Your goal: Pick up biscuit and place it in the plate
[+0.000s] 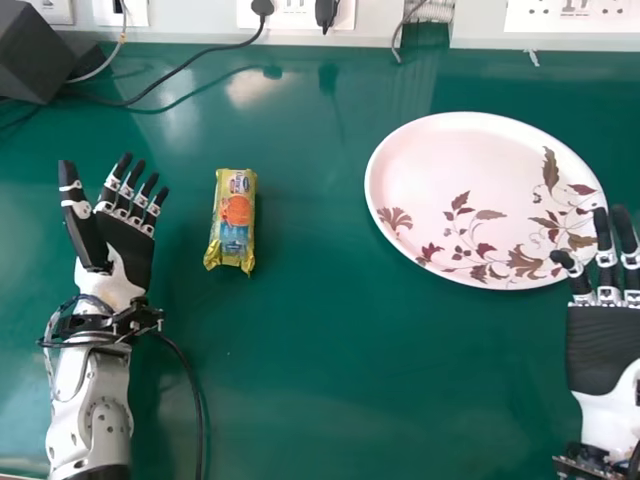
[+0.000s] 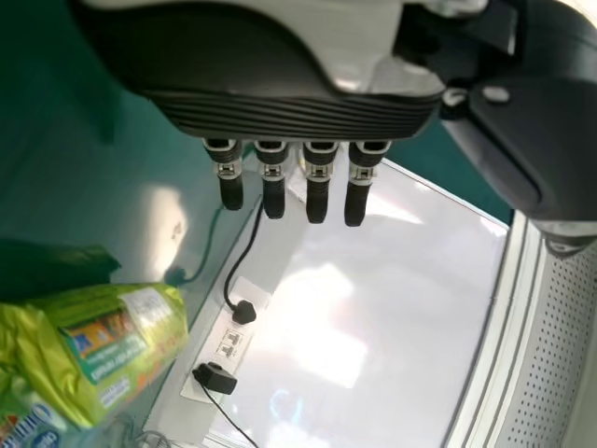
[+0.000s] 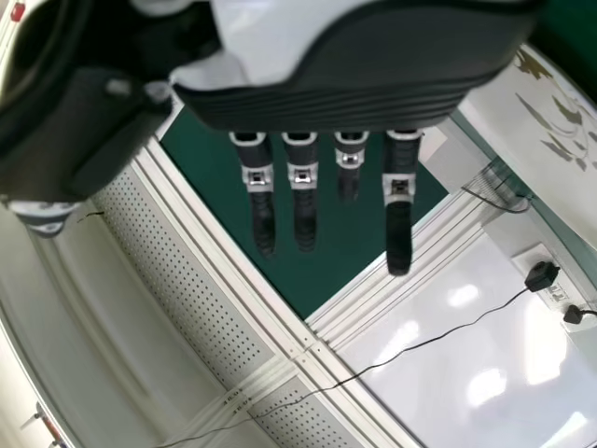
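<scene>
The biscuit packet (image 1: 232, 222) lies on the table (image 1: 330, 380), between the left hand (image 1: 125, 245) and the plate (image 1: 450, 165). It is near the left hand and well apart from the plate. It is 1 long, skinny packet in a shiny yellow wrapper, with crinkly ends, a round orange picture and a blue patch. The wrapper has soft bumps and folds (a bit like candy paper).

The left hand is open, palm up, with its fingers spread and little gaps between them. Its thumb sticks out away from them. The palm is black, with thin ridges in the left wrist view, and the fingers are black with silvery joints. The left arm (image 1: 90, 410) has a hard, smooth white shell with little round dots.

The right hand (image 1: 605, 345) is at the other side, by the plate's edge. Its fingers are almost straight, with gaps between them, and some tips cover a bit of the rim in the head view. Its black palm has fine lines like a comb.

The plate is a big, smooth oval, pale pink and white, with brown and dark red leaves on curly stems. The table is green and shiny, with bright spots of light on it. At the back sit a dark box (image 1: 35, 50) with flat sides and a bendy black cord (image 1: 190, 62).
</scene>
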Robot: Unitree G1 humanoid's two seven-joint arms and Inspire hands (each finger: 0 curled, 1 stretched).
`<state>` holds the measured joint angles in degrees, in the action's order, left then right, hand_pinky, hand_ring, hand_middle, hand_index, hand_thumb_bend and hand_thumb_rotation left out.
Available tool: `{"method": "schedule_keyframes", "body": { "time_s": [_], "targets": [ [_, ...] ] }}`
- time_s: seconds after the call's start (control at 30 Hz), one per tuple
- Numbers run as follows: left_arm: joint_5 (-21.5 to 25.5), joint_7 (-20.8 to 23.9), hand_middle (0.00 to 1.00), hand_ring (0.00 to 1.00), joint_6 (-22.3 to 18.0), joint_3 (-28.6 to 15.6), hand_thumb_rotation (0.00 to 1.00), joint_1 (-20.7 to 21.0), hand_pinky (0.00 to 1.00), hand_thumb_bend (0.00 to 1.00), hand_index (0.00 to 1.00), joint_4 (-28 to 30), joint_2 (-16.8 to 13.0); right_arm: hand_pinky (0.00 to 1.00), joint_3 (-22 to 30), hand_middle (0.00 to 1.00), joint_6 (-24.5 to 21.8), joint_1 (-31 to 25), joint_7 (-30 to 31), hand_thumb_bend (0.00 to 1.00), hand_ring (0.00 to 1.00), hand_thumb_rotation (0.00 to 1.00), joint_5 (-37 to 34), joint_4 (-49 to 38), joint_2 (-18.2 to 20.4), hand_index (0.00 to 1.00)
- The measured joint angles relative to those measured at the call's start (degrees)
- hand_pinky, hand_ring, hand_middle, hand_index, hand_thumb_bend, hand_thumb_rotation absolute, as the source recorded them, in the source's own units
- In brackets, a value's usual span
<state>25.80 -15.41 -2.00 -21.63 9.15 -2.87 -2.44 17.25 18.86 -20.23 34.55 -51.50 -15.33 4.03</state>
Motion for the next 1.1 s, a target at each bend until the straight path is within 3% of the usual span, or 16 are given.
{"method": "schedule_keyframes", "body": {
  "time_s": [0.4,0.73,1.1],
  "targets": [
    [-5.63,5.17,1.0,1.0,-0.35,2.27,0.6,-3.26,1.0,1.0,0.96,4.64,-0.16,0.54,0.34,0.84,-0.02,0.62,0.07,1.0,0.75,0.54,-0.03,0.35,-0.17,0.81],
    [-15.7,9.42,1.0,1.0,-1.31,5.85,0.61,-6.23,1.0,1.0,0.96,9.72,-1.37,0.59,0.35,0.87,-0.6,0.88,0.06,0.98,0.78,0.55,-0.1,0.35,-0.22,0.82],
    [-21.29,12.15,1.0,1.0,-3.51,7.58,0.6,-7.36,1.0,1.0,0.97,11.75,-2.27,0.61,0.59,0.89,-0.6,1.53,0.24,1.0,0.81,0.58,-0.13,0.75,-0.44,0.84]
  ]
}}
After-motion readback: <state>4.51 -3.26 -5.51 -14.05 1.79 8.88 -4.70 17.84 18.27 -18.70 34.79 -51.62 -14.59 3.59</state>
